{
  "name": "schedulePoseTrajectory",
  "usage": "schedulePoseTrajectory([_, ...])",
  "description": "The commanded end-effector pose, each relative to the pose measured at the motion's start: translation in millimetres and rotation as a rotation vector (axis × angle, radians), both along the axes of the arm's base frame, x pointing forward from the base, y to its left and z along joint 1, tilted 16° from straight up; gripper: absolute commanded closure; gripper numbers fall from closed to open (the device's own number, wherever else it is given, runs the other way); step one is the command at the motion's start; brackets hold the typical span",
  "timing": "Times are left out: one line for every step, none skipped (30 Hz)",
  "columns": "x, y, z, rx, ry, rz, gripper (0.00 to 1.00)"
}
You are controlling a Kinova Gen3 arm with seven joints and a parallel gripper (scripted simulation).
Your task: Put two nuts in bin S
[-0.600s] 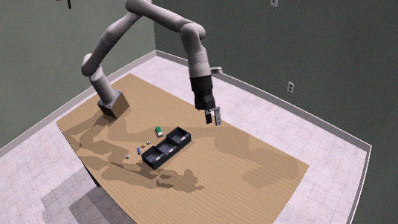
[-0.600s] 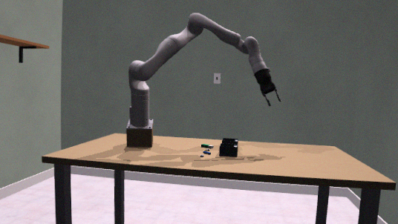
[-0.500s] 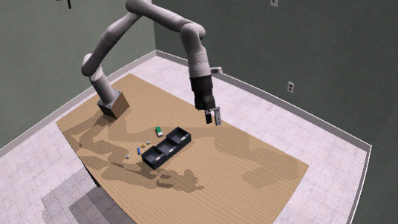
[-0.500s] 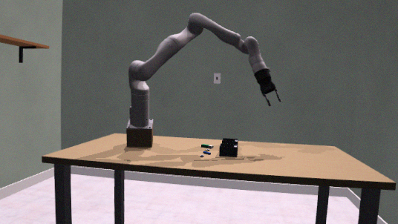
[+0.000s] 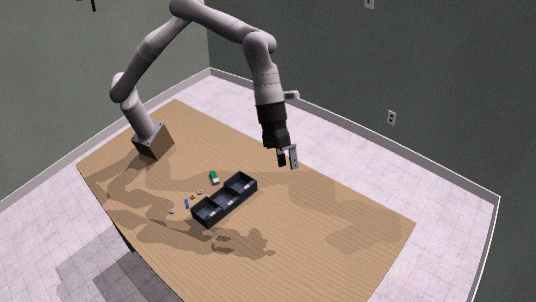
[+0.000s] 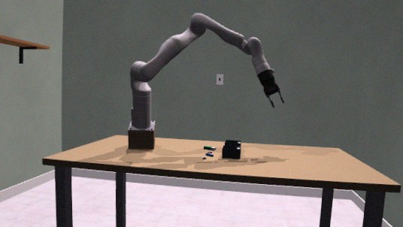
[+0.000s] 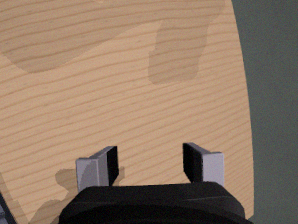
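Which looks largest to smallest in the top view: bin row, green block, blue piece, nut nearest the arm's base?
1. Bin row
2. Green block
3. Blue piece and nut: both tiny, too close to rank.
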State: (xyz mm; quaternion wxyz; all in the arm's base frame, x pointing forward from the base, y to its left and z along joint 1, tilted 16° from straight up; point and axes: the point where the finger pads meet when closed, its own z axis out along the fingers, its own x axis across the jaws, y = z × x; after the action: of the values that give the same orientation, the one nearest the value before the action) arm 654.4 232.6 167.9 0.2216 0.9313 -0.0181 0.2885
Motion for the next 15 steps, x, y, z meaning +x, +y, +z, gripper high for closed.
schedulePoseTrajectory([1.3,-4.2,-14.3,-0.001,0.001,-0.001,0.69])
schedulePoseTrajectory([2.2,-6.3,-22.3,-0.001,0.001,-0.001,0.69])
schedulePoseTrajectory([3.2,-8.5,-30.3,-0.001,0.001,-0.001,0.69])
schedulePoseTrajectory([4.1,-10.6,-38.3,-0.001,0.001,-0.001,0.69])
schedulePoseTrajectory([4.9,-12.4,-45.0,-0.001,0.001,-0.001,0.69])
schedulePoseTrajectory([4.9,-12.4,-45.0,-0.001,0.001,-0.001,0.69])
schedulePoseTrajectory([4.9,-12.4,-45.0,-0.001,0.001,-0.001,0.69])
schedulePoseTrajectory([4.9,-12.4,-45.0,-0.001,0.001,-0.001,0.69])
schedulePoseTrajectory([-2.6,-15.8,-45.0,-0.013,0.027,0.041,0.69])
schedulePoseTrajectory([-8.1,-21.5,-47.9,-0.026,0.072,0.057,0.69])
schedulePoseTrajectory([-12.4,-25.9,-50.1,-0.03,0.086,0.062,0.69])
schedulePoseTrajectory([-18.3,-31.1,-52.9,-0.042,0.127,0.087,0.69])
schedulePoseTrajectory([-24.3,-36.2,-55.7,-0.055,0.168,0.112,0.69])
schedulePoseTrajectory([-30.1,-41.3,-58.5,-0.055,0.168,0.112,0.69])
schedulePoseTrajectory([-30.1,-41.3,-58.5,-0.055,0.168,0.112,0.69])
